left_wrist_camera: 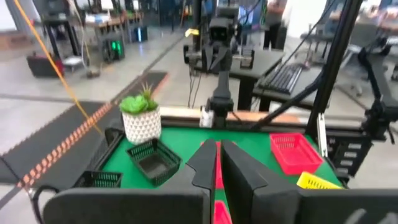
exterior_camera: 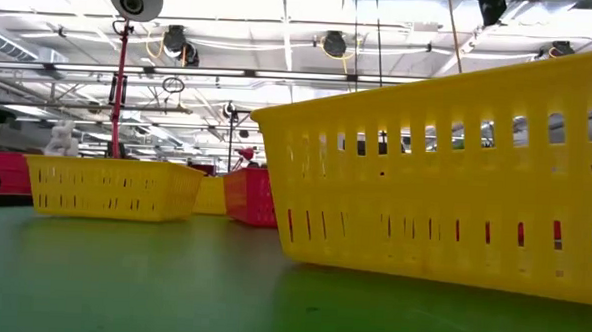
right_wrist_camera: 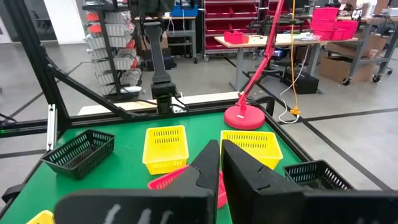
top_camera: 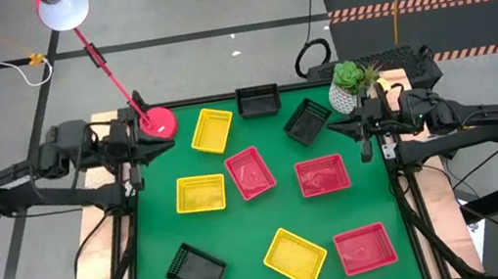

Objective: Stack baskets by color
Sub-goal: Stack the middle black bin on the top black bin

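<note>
Three yellow baskets, three red baskets and three black baskets lie scattered singly on the green surface beside the white plant pot. Both the left pincer and the right pincer are clenched empty; workshop shelving beyond.

Nine baskets lie scattered singly across the table; plant pot stands at the far right corner.

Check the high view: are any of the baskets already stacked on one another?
No. All nine baskets lie apart on the green table, such as the yellow basket beside the red basket.
</note>
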Controlling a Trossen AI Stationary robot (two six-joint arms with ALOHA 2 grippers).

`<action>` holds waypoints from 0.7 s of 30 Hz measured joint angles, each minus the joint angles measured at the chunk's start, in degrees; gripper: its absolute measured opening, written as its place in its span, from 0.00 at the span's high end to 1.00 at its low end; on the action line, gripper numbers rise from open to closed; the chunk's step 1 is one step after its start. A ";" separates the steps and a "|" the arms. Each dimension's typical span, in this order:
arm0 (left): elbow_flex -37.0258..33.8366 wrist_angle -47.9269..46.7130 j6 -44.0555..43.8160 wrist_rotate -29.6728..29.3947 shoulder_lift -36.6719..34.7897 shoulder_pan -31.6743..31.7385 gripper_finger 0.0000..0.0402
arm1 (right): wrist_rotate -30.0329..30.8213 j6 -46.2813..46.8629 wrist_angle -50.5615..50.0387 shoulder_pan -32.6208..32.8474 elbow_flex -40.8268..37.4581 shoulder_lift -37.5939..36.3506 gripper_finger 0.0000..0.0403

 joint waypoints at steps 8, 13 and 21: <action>4.09 -3.89 0.80 -1.84 8.39 -1.97 0.94 | -0.02 0.40 -0.15 0.00 0.00 0.04 0.97; 1.53 -1.78 1.89 -7.67 11.90 -4.75 0.94 | 0.00 3.73 -0.37 0.00 0.00 0.26 0.97; -7.81 12.16 6.33 -8.50 12.81 -4.85 0.94 | -3.07 4.77 0.63 0.02 0.00 2.74 0.97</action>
